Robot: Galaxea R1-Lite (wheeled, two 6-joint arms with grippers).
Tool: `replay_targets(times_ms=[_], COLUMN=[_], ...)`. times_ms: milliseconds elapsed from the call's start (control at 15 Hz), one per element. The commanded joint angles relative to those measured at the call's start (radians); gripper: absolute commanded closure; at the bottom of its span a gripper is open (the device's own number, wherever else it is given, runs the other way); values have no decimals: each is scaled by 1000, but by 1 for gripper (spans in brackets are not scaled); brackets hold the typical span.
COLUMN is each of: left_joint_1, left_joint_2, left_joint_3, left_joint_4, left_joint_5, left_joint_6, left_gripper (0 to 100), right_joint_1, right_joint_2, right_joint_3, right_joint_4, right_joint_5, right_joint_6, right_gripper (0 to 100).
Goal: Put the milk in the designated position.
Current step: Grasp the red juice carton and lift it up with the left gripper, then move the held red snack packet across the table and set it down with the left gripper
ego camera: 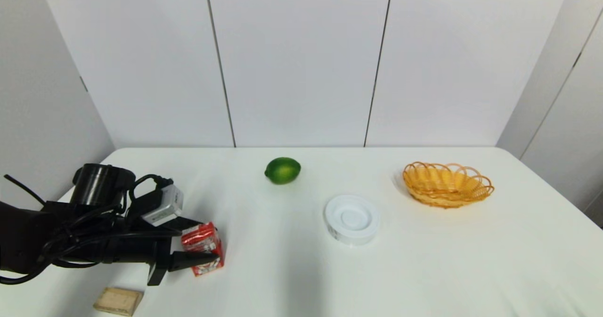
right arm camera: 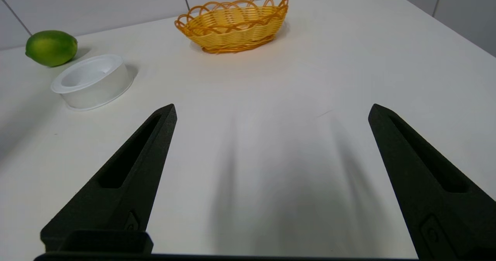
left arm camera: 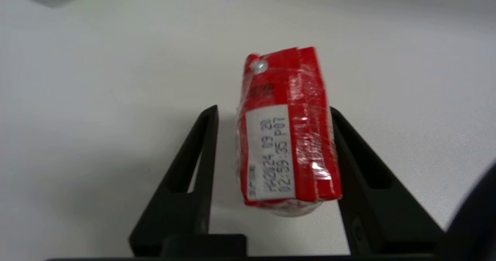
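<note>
Wooden block [ego camera: 118, 301], flat and tan, lies near the table's front edge, just below and apart from the left gripper [ego camera: 200, 241]. That gripper reaches in low over the white table [ego camera: 301, 270] from the left, with the milk [ego camera: 203, 248] standing between its two black fingers. In the left wrist view the gripper [left arm camera: 273, 111] has one finger against the carton's [left arm camera: 288, 129] side, while a slim gap shows at the other; the jaws are parted and not clamped. The carton stands on the tabletop, its printed date label facing the wrist camera. Lime [ego camera: 282, 170] sits farther out, beyond the fingertips and well apart. White round dish [ego camera: 351, 218] lies to the right of the left gripper, well clear. Orange woven basket [ego camera: 446, 184] stands farther right again. Right gripper [right arm camera: 271, 109] hovers over bare table, fingers spread wide, holding nothing.
</note>
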Motion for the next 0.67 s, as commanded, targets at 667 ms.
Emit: replay_targets(times_ms=[667], left_joint_1=[-223], left_joint_2=[32], left_joint_3=[-532], left_joint_4=[201], left_joint_5=[141], left_joint_6=[-323], left_gripper=[100], right_joint_1=[0], right_joint_2=[1], right_joint_3=[0], right_joint_4=[0], right_joint_5=[0], right_joint_6=[1], right_gripper=[0])
